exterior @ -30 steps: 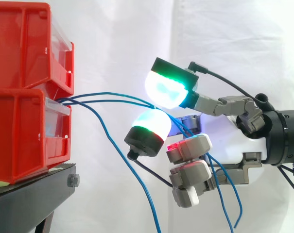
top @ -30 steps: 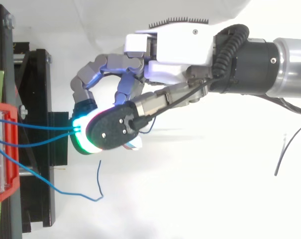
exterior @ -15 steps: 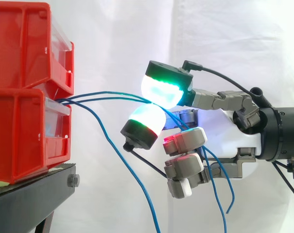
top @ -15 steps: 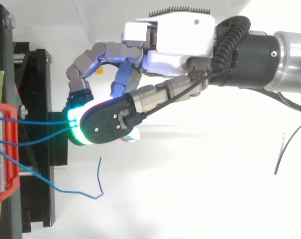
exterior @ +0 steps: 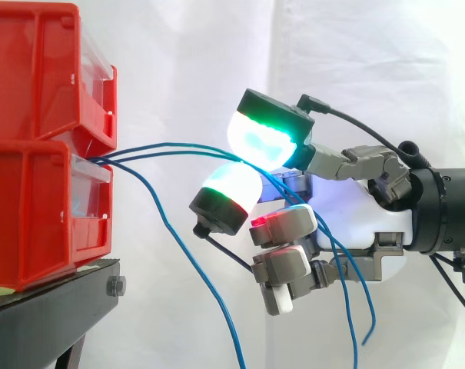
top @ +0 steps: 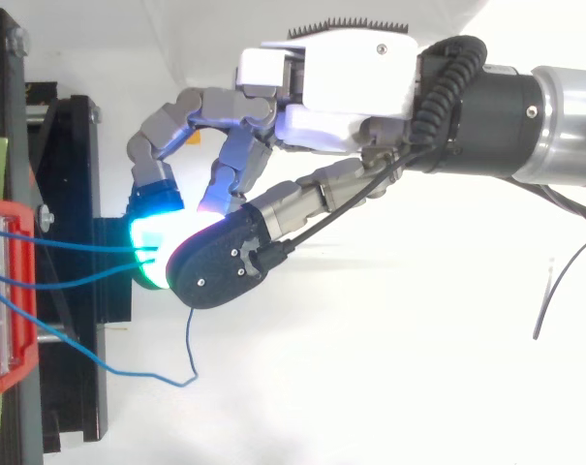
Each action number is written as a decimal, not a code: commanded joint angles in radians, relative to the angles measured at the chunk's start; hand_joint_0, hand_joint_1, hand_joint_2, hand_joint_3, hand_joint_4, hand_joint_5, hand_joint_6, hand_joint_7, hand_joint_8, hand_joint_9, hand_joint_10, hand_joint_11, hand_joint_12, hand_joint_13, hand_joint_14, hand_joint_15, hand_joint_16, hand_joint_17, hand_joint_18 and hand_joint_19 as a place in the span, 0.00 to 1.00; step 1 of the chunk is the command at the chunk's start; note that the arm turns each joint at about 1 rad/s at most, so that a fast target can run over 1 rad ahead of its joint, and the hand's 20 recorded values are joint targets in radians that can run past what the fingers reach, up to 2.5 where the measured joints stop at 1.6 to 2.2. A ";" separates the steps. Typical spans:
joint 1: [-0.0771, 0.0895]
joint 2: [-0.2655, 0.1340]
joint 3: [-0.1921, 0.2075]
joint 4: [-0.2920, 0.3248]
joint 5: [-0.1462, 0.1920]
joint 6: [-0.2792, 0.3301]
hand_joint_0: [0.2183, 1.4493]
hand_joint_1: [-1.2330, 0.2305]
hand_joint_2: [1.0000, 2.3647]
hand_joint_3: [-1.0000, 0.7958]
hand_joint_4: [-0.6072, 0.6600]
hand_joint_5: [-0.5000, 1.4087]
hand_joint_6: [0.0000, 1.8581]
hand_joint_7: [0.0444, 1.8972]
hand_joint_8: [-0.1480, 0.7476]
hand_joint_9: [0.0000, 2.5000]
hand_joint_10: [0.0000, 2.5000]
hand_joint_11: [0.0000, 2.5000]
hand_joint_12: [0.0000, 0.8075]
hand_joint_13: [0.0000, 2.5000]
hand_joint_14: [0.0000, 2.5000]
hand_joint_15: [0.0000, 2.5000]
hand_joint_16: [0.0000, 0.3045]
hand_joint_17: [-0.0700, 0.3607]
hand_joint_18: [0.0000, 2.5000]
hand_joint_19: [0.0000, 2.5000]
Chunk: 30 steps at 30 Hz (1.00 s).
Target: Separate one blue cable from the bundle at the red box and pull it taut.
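Robotics lab setup: white curtain (exterior: 370, 61) backdrop, red bins (exterior: 32, 207) on blk stand (exterior: 48, 315) (test rig).

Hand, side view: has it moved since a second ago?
Yes. The hand, pinching blue cables, has shifted slightly left, toward the red bins.

Hand (top: 341, 82): white palm housing with one dark screw on top. Fingers (exterior: 287, 224): grey metal links, some with white tips. Thick pads (exterior: 259, 140) glow white, cyan and green, backed by black screwed caps. Wrist (top: 486, 121) black; arm (top: 573, 126) silver.
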State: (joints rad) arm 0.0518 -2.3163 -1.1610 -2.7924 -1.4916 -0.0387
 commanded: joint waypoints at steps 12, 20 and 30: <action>0.002 0.000 -0.017 0.014 0.001 0.000 0.37 0.20 0.00 0.28 0.47 0.18 0.49 0.62 0.46 0.48 0.01 0.54 0.42 0.44 0.01 0.45 0.17 0.44 0.31 0.34; 0.003 0.000 -0.017 0.014 0.001 0.002 0.23 0.28 0.00 0.28 0.50 0.18 0.48 0.59 0.49 0.50 0.01 0.54 0.46 0.46 0.01 0.45 0.19 0.47 0.32 0.35; 0.003 0.000 -0.019 0.016 0.002 0.000 0.31 0.55 0.00 0.28 0.48 0.19 0.45 0.58 0.45 0.52 0.01 0.54 0.42 0.46 0.01 0.46 0.17 0.44 0.32 0.38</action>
State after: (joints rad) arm 0.0551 -2.3163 -1.1791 -2.7766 -1.4899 -0.0377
